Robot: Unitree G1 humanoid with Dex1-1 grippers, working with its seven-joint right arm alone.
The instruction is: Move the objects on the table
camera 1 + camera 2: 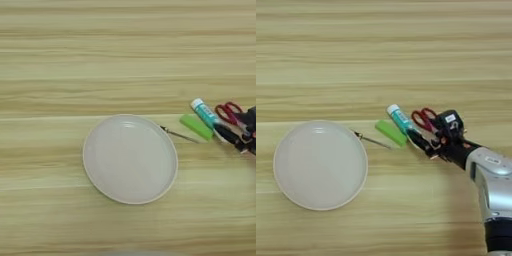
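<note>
The large round beige plate lies left of centre on the wooden table. To its right rests the white tube with a teal label, cap pointing away. Beside the tube lie the red-handled scissors; only their handles show, and the blades are hidden under my hand. My right gripper comes in from the right and is open. One black finger lies along the tube's near end. The other sits beyond the scissors' handles, so the handles are between them.
A small tool with a thin metal shaft lies between the plate and the tube, its tip close to the plate's rim. My silver forearm fills the lower right corner.
</note>
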